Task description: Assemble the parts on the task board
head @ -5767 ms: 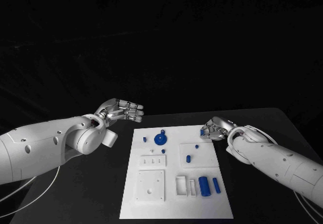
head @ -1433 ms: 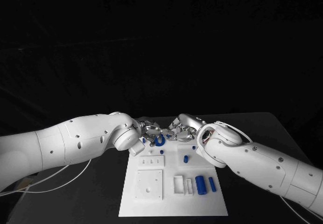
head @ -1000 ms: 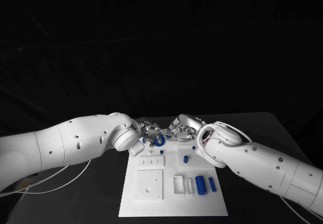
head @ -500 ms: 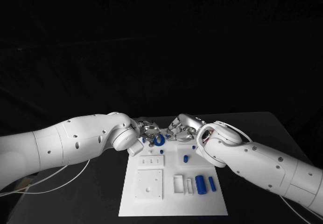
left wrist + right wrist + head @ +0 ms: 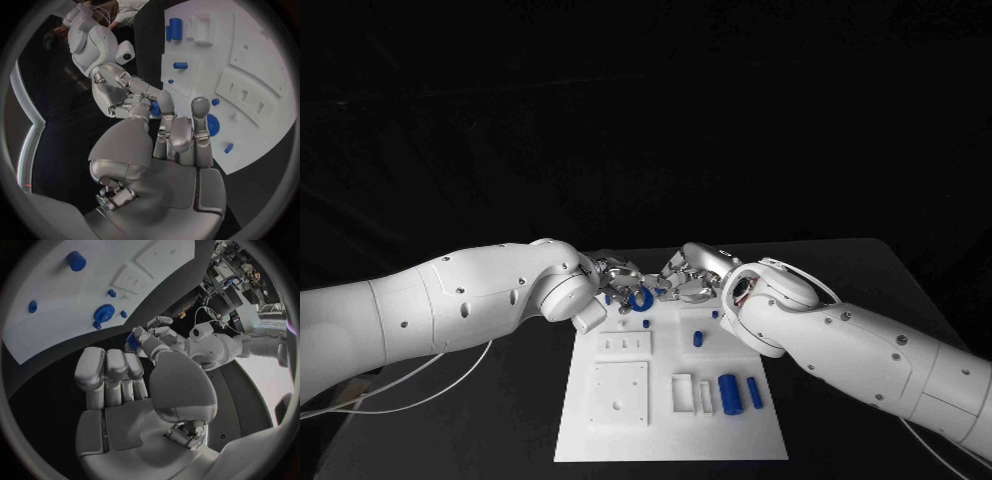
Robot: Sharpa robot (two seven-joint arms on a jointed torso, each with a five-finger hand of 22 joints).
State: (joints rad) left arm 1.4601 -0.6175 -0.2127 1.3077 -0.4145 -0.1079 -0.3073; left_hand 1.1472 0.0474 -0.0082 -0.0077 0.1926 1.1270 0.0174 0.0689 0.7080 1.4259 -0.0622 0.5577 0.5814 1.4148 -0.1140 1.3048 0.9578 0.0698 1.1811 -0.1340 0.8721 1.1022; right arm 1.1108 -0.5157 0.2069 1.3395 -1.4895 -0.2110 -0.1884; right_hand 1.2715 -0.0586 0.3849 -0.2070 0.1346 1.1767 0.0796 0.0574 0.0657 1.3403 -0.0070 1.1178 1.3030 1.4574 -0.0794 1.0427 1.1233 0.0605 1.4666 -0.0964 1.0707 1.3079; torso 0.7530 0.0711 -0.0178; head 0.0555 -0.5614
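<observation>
My two hands meet fingertip to fingertip over the far end of the white task board point(image 5: 625, 420). The left hand point(image 5: 617, 277) comes in from one side and the right hand point(image 5: 682, 279) from the other. A small blue part point(image 5: 154, 108) sits between their fingertips, and fingers of both hands point(image 5: 150, 335) close around the blue part point(image 5: 132, 341). Below them a round blue disc point(image 5: 640, 299) lies on the board, partly hidden by the fingers. The disc point(image 5: 211, 125) also lies beyond my left hand point(image 5: 181, 135), and the disc point(image 5: 103, 313) beyond my right hand point(image 5: 115, 370).
A thick blue cylinder point(image 5: 730, 389) and a thinner blue pin point(image 5: 754, 393) lie at the board's near right by a white slotted block point(image 5: 685, 394). A small blue peg point(image 5: 698, 339) and a blue dot point(image 5: 648, 324) sit mid-board. Black table surrounds the board.
Both arms have swung in from the board's sides to meet over its far end, the right one carrying the small blue part. In the last second the hands have hardly shifted.
</observation>
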